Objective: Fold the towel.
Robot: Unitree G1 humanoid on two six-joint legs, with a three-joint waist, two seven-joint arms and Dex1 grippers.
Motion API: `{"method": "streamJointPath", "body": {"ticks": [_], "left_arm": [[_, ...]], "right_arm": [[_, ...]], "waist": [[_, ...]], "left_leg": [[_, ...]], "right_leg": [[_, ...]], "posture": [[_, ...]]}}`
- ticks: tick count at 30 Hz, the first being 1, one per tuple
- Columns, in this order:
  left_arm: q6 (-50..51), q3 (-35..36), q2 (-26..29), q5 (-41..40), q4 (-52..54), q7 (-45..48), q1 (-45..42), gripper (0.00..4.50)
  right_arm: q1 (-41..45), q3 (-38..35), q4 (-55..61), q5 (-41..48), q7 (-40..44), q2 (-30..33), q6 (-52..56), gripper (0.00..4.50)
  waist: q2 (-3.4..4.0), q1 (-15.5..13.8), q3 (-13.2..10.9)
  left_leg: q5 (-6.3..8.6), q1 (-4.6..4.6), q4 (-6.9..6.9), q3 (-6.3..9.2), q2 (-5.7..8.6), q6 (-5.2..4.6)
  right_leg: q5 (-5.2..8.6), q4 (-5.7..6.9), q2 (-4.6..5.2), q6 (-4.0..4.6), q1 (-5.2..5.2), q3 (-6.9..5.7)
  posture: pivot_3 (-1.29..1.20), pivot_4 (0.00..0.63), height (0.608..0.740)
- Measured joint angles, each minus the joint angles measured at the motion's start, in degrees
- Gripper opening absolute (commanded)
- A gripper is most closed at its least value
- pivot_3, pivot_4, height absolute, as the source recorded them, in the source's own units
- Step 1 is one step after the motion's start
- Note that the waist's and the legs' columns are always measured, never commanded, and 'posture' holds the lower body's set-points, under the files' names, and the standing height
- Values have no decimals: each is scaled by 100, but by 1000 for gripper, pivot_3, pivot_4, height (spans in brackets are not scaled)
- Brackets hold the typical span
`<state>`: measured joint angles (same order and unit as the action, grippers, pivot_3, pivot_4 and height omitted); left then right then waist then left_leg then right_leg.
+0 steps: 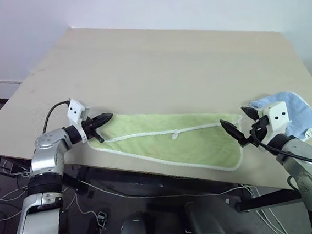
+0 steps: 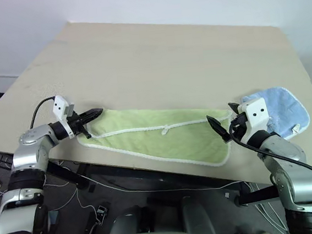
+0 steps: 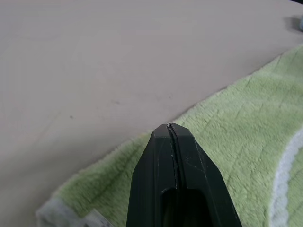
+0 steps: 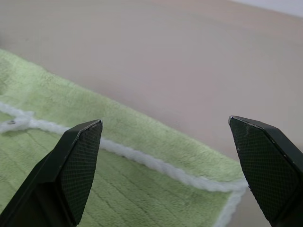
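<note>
From the head views, the terry towel [image 1: 169, 140], a folded yellow-green strip edged in white stitching, lies along the smooth beige surface [image 1: 167, 60]'s near edge. In its wrist view, the left hand [image 3: 170, 130] is pinched closed above the towel's end. In its own, the right hand [image 4: 165, 127] gapes over the other end.

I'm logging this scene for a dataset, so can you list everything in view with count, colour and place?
towel: one, light yellow-green with white edging, folded along the table's near edge.
blue towel: one, light blue, by the green towel's right end.
table: one, beige, under both towels.
cables: several, on the floor below.
left gripper: one, black, shut at the towel's left end.
right gripper: one, black, open at the towel's right end.
</note>
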<state>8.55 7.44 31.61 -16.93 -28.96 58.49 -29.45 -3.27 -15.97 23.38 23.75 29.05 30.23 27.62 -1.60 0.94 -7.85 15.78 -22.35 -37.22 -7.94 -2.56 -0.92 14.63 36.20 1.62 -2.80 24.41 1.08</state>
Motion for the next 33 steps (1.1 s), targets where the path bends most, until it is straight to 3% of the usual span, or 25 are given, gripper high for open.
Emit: {"method": "streamJointPath", "body": {"ticks": [13, 18, 22, 25, 33], "left_arm": [[-140, -4, 36, 82, -132, -55, -169, 0], [-187, -5, 190, 149, -148, 27, -185, 0], [-417, -181, 560, 262, -405, 598, -201, 0], [-533, -256, 840, 266, -678, 1258, -247, 593], [-1031, -759, 1188, 527, -1237, 2542, -743, 3160]], "right_arm": [[86, 231, -40, -64, -45, -156, -102, 4480], [152, 228, -139, -105, -22, -159, -232, 4480], [208, 320, -341, -213, -52, -229, -324, 4480], [228, 440, -389, -276, -91, -313, -346, 4500], [81, 540, -351, -340, -303, -583, -445, 4500]], "waist": [[0, 8, 0], [-1, -6, 0], [-3, 22, 2], [-3, 20, 2], [-5, -9, 4]], "left_leg": [[0, 0, -1, 0, 0, 0], [0, -1, -1, 0, 0, 0], [0, 1, -1, 0, -1, 1], [0, 0, -1, -1, -1, 1], [1, -4, -1, -1, 2, -2]], "right_leg": [[0, 1, -2, 0, 0, 0], [0, 0, -1, 0, 0, -2], [1, 2, -3, 2, 1, -2], [8, 3, -2, 16, 2, -2], [10, -1, 3, 19, 3, -3]], "posture": [[0, 150, 722], [0, 150, 722], [0, 150, 722], [0, 150, 722], [0, 150, 722]]}}
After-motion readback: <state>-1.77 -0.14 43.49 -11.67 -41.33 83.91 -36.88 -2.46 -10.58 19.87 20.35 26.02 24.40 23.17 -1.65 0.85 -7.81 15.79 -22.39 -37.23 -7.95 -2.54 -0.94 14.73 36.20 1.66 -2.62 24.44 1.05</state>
